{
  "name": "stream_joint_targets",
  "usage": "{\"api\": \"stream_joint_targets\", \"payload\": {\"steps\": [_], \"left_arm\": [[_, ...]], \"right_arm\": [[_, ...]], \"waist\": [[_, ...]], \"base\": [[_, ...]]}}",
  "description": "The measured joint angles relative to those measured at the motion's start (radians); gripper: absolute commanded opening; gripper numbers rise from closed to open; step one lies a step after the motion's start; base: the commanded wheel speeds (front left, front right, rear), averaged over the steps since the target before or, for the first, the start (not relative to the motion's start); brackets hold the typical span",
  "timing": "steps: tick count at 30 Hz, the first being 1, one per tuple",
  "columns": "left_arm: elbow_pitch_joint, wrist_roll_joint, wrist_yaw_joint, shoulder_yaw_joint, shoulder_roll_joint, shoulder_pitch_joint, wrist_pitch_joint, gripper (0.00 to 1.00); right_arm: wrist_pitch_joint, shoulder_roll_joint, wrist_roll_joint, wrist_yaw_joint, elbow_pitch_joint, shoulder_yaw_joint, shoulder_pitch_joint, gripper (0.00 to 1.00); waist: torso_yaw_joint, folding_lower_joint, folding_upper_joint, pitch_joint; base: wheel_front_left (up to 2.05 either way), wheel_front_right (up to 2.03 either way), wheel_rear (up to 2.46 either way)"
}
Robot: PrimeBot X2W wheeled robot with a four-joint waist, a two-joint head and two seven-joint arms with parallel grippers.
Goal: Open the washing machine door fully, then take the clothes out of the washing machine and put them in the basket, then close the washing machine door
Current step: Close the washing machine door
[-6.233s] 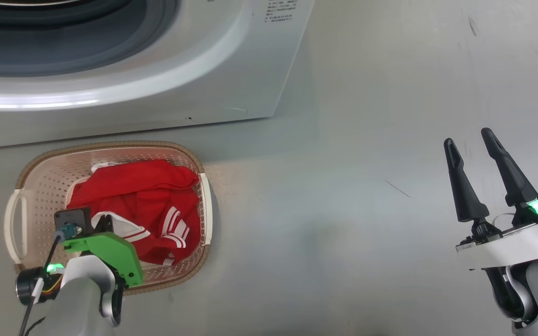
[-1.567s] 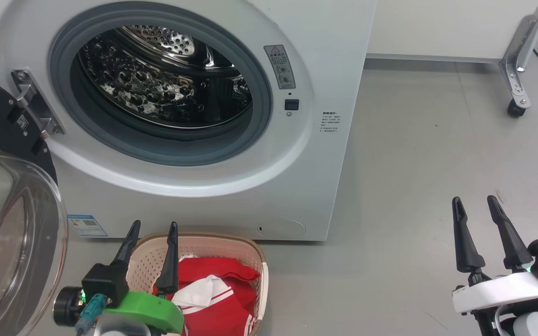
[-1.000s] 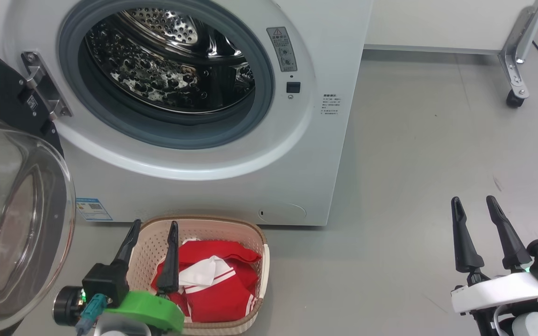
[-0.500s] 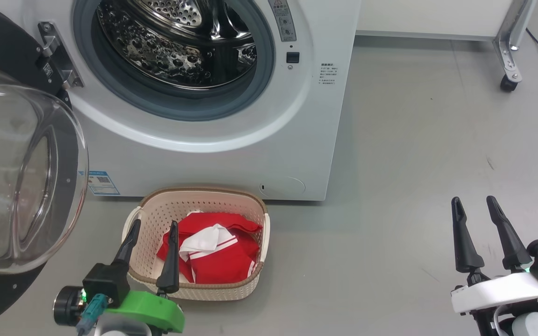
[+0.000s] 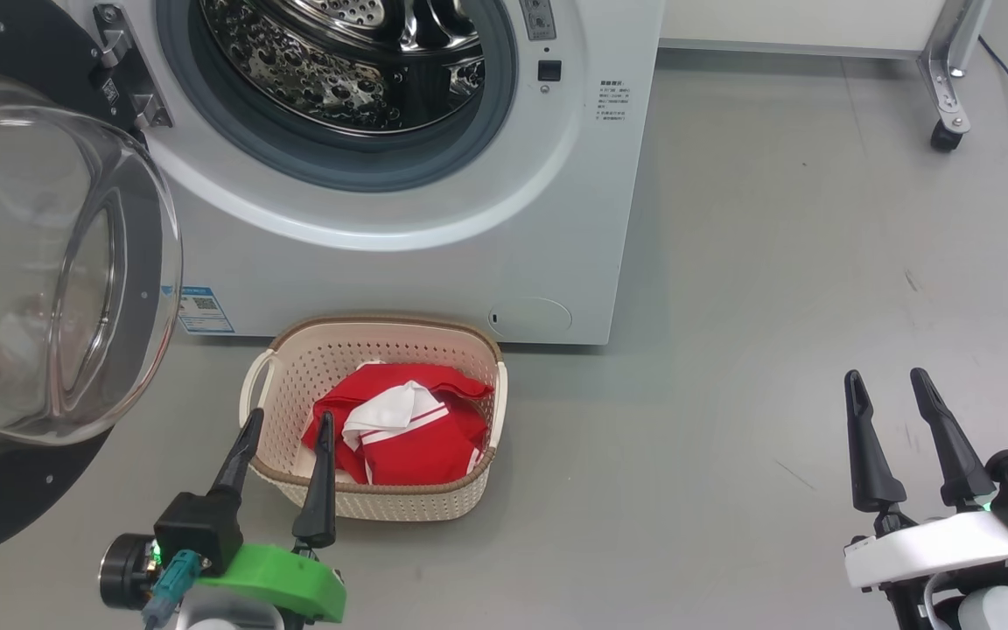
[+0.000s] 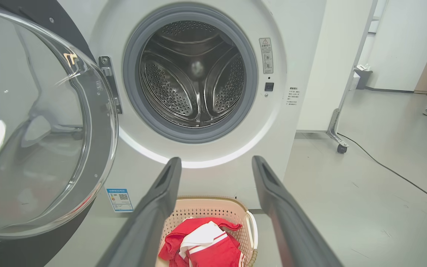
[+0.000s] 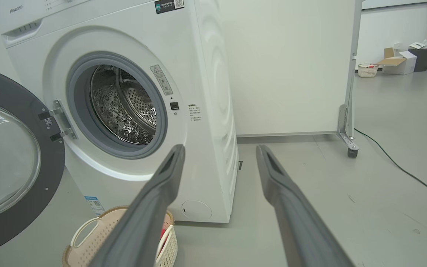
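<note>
Head view: I face the washing machine [image 5: 399, 271].
Door: the washing machine door [image 5: 40, 262] stands swung open on my left.
Clothes: the clothes [image 5: 408, 429] lie in the basket [image 5: 381, 506], just before the machine.
Left gripper [image 5: 291, 414]: spread wide, empty, at the basket's near rim.
Right gripper [image 5: 886, 374]: spread wide, empty, well apart.

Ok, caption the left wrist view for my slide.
Washing machine door open, drum empty, red clothes in the basket beyond the open left tool.

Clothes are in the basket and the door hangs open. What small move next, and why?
Probably swing the left hand toward the washing machine door to push it shut: the drum looks empty, the clothes lie in the basket, and that hand is empty.
</note>
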Motion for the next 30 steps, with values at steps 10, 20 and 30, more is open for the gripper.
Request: {"api": "stream_joint_targets", "payload": {"steps": [10, 20, 30], "left_arm": [[-0.002, 0.007, 0.0, 0.0, 0.0, 0.0, 0.0, 1.0], [-0.002, 0.007, 0.0, 0.0, 0.0, 0.0, 0.0, 1.0], [-0.002, 0.007, 0.0, 0.0, 0.0, 0.001, 0.0, 1.0]], "right_arm": [[0.0, 0.004, 0.0, 0.0, 0.002, 0.0, 0.0, 1.0], [0.0, 0.006, 0.0, 0.003, 0.006, 0.001, 0.0, 1.0], [0.0, 0.007, -0.002, 0.008, 0.007, 0.002, 0.0, 1.0]], "waist": [[0.001, 0.0, 0.0, 0.0], [0.001, 0.0, 0.0, -0.003], [0.001, 0.0, 0.0, -0.006]], "base": [[-0.39, 0.39, 0.0], [-0.04, 0.04, 0.0], [0.0, 0.0, 0.0]]}}
